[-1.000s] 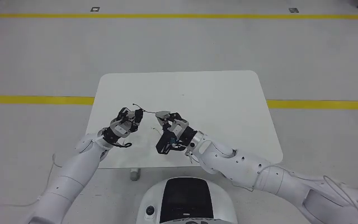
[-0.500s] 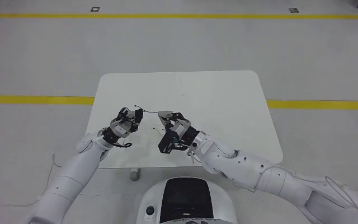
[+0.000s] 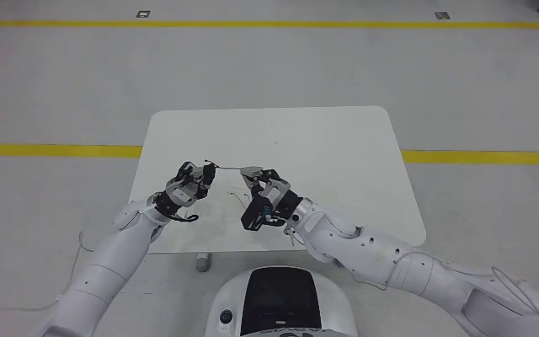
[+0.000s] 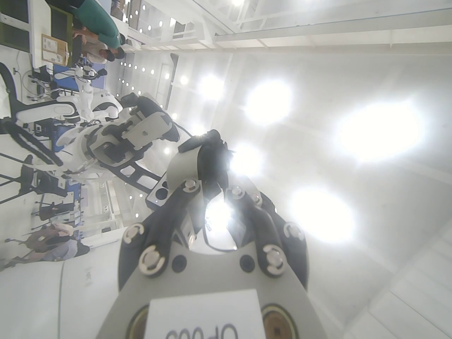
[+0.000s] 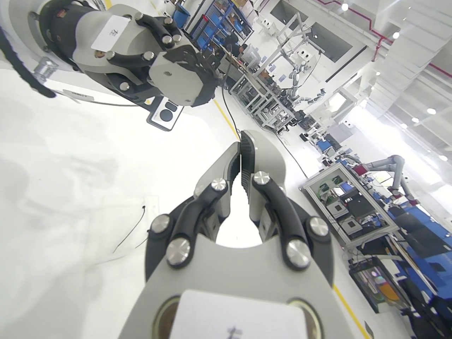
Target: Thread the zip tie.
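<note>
A thin black zip tie [image 3: 223, 168] stretches through the air between my two grippers, above the front-left part of the white table [image 3: 337, 143]. My left gripper [image 3: 202, 171] is shut on one end of it. In the left wrist view its fingertips [image 4: 212, 142] are pressed together around a dark piece. My right gripper [image 3: 247, 172] is shut on the other end. In the right wrist view the zip tie [image 5: 226, 107] curves from the left gripper [image 5: 212, 75] down into the closed tips of my right gripper [image 5: 241, 142].
A spare zip tie [image 5: 132, 225] lies flat on the table below the grippers, also seen as thin dark strands [image 3: 238, 199] near the front edge. The table's far and right parts are bare white surface.
My right gripper has shifted slightly to the right, away from the left one, drawing the zip tie out a little. The left gripper has stayed in place.
</note>
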Robot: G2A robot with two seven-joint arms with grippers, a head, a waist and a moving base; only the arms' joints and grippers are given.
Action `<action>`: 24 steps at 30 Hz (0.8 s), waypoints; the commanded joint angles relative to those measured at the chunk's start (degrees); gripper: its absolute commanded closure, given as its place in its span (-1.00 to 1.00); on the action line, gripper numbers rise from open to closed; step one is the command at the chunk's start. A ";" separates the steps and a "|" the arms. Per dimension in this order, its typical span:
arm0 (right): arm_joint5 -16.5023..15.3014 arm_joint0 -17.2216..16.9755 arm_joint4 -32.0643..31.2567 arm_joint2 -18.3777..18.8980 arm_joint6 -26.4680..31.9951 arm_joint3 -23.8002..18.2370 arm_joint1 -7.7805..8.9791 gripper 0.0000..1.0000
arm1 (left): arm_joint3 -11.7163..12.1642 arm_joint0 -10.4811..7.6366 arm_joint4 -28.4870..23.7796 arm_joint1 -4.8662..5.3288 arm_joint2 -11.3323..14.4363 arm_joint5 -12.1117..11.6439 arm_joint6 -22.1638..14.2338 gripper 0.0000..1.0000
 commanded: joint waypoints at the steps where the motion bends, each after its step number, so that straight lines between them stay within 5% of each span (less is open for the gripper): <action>1: 0.00 -0.07 0.00 0.07 -0.08 -0.01 0.09 1.00 | 0.00 0.00 0.00 0.00 0.00 0.00 0.00 1.00; 24: 0.00 -0.69 0.00 0.63 -0.16 -0.35 0.68 1.00 | 0.00 0.00 0.00 0.00 0.00 0.00 0.00 1.00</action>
